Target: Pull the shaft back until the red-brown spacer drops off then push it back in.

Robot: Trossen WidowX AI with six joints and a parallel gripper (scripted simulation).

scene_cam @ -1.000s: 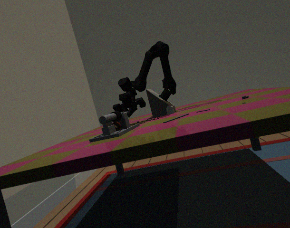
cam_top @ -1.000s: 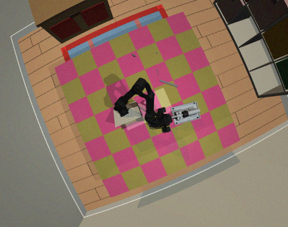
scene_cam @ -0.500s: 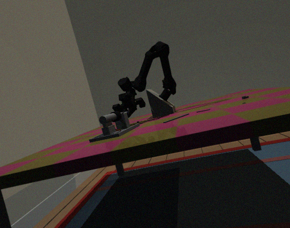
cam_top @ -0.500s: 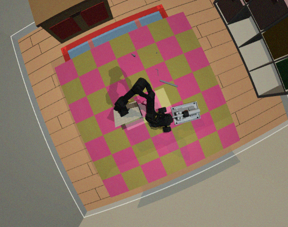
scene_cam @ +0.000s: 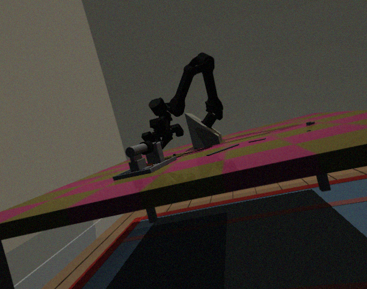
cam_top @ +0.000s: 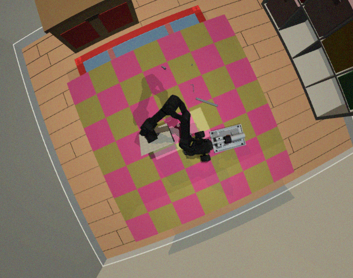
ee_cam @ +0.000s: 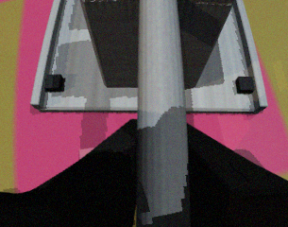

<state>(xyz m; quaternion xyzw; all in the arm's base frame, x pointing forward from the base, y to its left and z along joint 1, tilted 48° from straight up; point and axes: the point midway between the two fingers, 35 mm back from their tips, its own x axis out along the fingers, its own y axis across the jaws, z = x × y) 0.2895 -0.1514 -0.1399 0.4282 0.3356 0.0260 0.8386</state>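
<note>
A tabletop checked in pink and olive [cam_top: 188,209] [scene_cam: 189,177] [ee_cam: 27,142] was set at a slant across the room, with plank flooring [cam_top: 77,179] around it in the view from above. Right of centre in that view, the shaft [cam_top: 214,142] [ee_cam: 162,71] was clamped in the black gripper [cam_top: 210,144] [scene_cam: 165,144] [ee_cam: 155,130], its jaws closed on either side of the bar. The shaft's long axis was pointed away from the gripper toward the housing [cam_top: 238,136] [scene_cam: 138,163]: rightward and slightly up from above, toward the lower left in the exterior view, and straight up the frame at the wrist. Along that line the return push would have to be made, as judged, without sideways tilt.

The small red-brown spacer could not be seen beside the housing; whether it was fully free could not be told. A dark collar [cam_top: 227,139] [scene_cam: 148,146] was seen up on the shaft line.

The shaft was smooth, round and pale grey; the housing was topped by a thick matte cylinder, and the rectangular tray [cam_top: 230,149] [scene_cam: 162,165] [ee_cam: 87,108] was edged with a raised rim.
</note>
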